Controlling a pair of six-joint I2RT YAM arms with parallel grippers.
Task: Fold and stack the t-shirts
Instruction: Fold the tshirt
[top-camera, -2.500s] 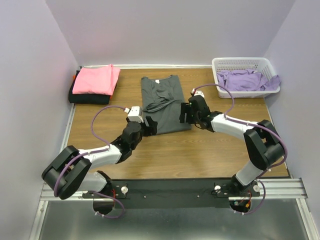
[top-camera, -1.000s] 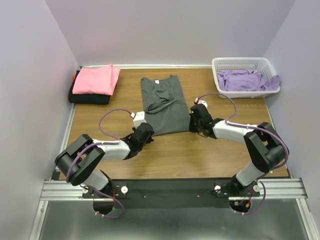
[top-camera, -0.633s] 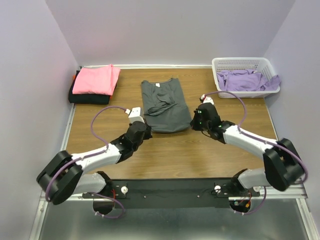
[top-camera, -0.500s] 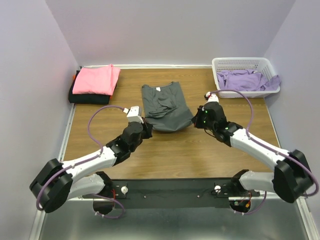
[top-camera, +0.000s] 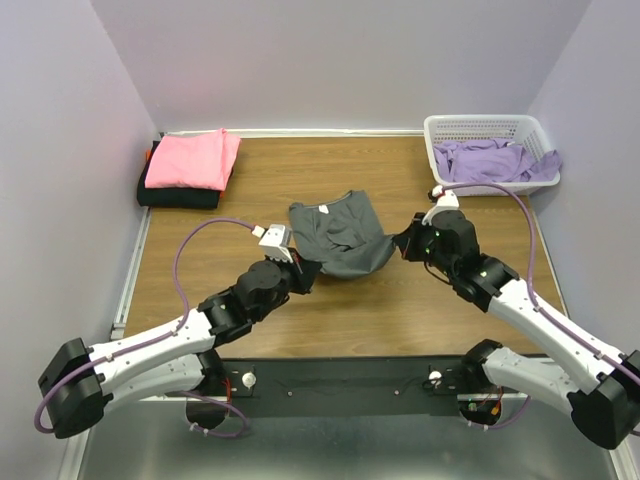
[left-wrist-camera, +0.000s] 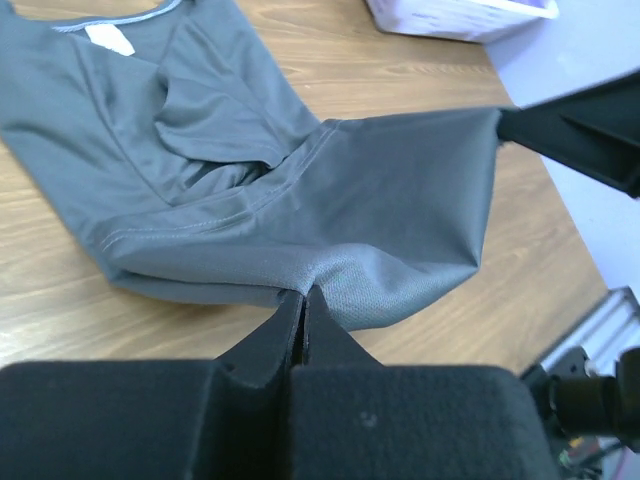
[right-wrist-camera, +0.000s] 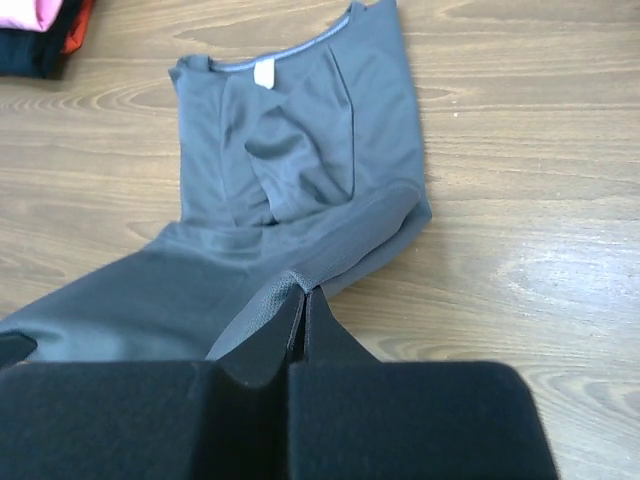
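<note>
- Grey shirt (top-camera: 335, 235), centre of desk (top-camera: 400, 310), half folded; left gripper (left-wrist-camera: 303, 295) and right gripper (right-wrist-camera: 303, 290) each pinch a raised near corner.
- Pink shirt (top-camera: 190, 158) folded atop black shirt (top-camera: 175, 197), far-left corner.
- Purple shirts (top-camera: 490, 160) wait in the far-right basket (top-camera: 480, 124).

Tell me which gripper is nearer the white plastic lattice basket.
Right. The right gripper holds the dark charcoal grey cloth t-shirt front-left of the basket; the left gripper holds its opposite corner, farther left.
</note>
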